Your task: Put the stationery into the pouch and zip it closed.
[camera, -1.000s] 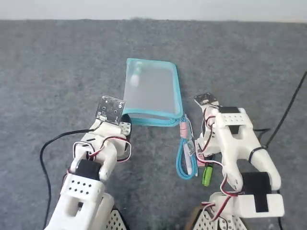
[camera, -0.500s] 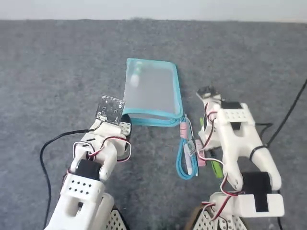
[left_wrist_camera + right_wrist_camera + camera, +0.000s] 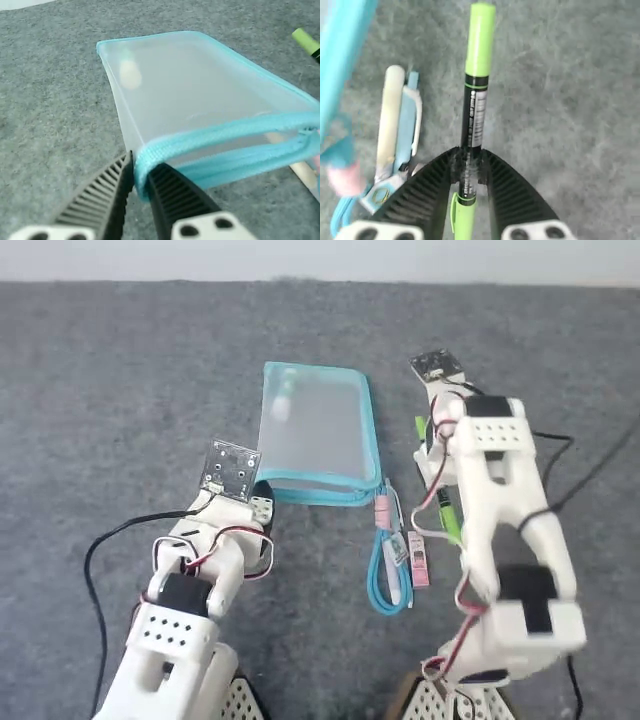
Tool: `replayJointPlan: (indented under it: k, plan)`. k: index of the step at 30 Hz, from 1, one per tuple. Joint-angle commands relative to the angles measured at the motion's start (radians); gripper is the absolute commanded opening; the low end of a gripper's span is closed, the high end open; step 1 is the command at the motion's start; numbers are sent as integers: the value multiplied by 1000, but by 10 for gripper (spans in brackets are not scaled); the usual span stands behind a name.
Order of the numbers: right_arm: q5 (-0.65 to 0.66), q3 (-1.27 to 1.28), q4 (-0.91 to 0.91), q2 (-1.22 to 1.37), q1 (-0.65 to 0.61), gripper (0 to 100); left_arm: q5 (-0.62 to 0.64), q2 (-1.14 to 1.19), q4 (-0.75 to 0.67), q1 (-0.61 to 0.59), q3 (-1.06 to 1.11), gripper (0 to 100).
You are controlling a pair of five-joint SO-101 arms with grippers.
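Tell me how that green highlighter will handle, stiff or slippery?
The green highlighter looks rigid, so it probably won't bend. Its smooth round barrel, pinched near its middle by the right gripper, may pivot or slip. Released, it might roll.

Both arms are white printed shells around black servo blocks, strung with thin red, black and white wires. The left arm (image 3: 185, 610), at the lower left of the high view, has a panel of small round holes (image 3: 170, 630) and a looping black cable (image 3: 95, 550). The right arm (image 3: 500, 520), at the right, trails a second black cable (image 3: 600, 465) toward the right edge. Each ends in a small grey square plate, the left plate (image 3: 230, 468) and the right plate (image 3: 438, 365), probably camera boards. In the wrist views the left gripper (image 3: 140, 167) and right gripper (image 3: 470, 152) have black ribbed fingers (image 3: 107, 192) on white bases with dark screw holes.
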Motion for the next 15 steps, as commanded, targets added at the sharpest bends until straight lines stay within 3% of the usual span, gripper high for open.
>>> replayJointPlan:
  k: [1,5,10,15]
  plan:
    - [3,-121,2,79,1,70,-6,2,-2,-8,-13,12]
    - [3,-135,8,111,7,187,-6,2,-3,-8,-13,12]
    - [3,-97,50,44,4,157,-6,2,-5,-6,-13,12]
    - [17,138,-22,-67,-1,155,-6,2,-5,-6,-13,12]
